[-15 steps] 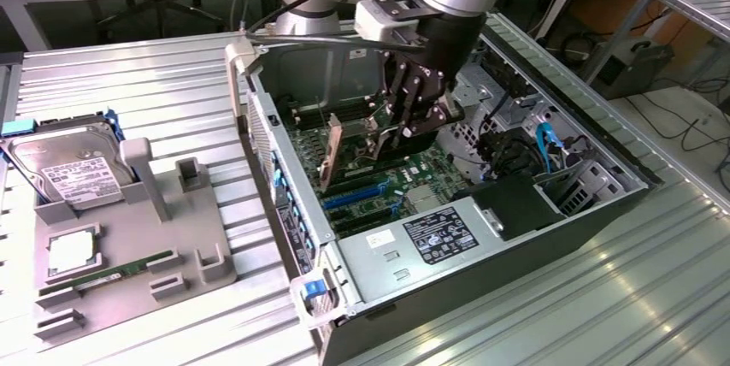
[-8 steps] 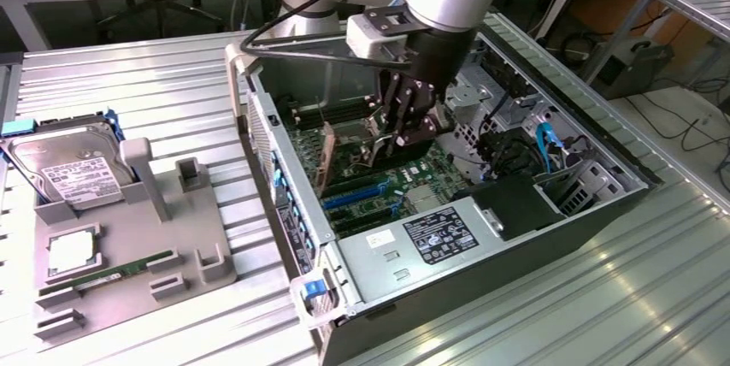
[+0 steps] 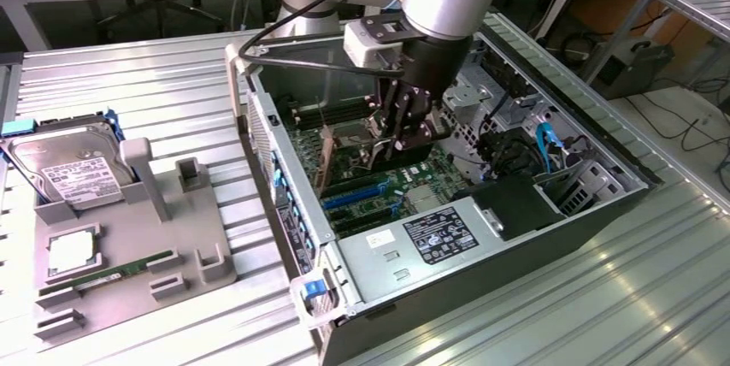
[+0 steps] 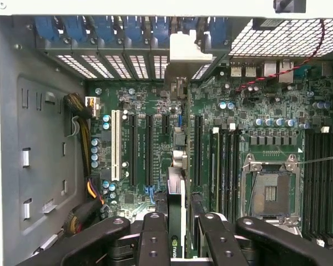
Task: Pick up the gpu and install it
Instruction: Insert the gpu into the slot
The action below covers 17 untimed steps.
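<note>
Gpu (image 3: 327, 156), a thin brownish-green card with a silver bracket, sits pinched edge-down in the black tool (image 3: 402, 142) inside the open grey PC case (image 3: 377, 285), poking toward 9 o'clock in the exterior view. I'd keep it square over the black motherboard slots (image 4: 150, 149) and press evenly.

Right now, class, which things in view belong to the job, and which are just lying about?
In the job: gpu, gripper holding it, open computer case.
Lying about: hard drive, RAM stick, processor chip, on the grey tray.
</note>
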{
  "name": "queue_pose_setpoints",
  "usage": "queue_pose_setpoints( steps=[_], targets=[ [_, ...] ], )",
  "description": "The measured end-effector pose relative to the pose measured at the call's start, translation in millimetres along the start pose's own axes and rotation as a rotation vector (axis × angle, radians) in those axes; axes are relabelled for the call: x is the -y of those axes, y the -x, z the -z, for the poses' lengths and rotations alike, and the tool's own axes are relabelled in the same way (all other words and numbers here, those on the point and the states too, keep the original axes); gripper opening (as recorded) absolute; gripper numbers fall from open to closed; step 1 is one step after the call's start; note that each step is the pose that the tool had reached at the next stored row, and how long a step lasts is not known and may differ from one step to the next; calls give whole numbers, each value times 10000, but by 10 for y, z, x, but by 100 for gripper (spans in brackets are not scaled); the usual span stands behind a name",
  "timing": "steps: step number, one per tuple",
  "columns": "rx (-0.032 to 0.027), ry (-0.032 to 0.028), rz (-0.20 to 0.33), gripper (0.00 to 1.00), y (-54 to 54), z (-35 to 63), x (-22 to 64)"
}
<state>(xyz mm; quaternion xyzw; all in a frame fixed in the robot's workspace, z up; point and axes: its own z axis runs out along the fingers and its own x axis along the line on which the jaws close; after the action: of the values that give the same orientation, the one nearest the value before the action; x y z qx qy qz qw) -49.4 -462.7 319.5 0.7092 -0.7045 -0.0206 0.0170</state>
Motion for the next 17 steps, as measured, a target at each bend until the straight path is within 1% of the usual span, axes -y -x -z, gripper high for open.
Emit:
queue_pose_setpoints(
  steps=[4, 7, 9, 15, 17],
  targets=[
    [5, -7, 0, 26, 0, -12, 1],
    [2, -41, -1, 26, 0, -45, -3],
    [-1, -52, 0, 26, 0, -51, -4],
    [1, -55, -1, 26, 0, -54, -5],
    [2, -65, -1, 26, 0, -61, -4]
  ],
)
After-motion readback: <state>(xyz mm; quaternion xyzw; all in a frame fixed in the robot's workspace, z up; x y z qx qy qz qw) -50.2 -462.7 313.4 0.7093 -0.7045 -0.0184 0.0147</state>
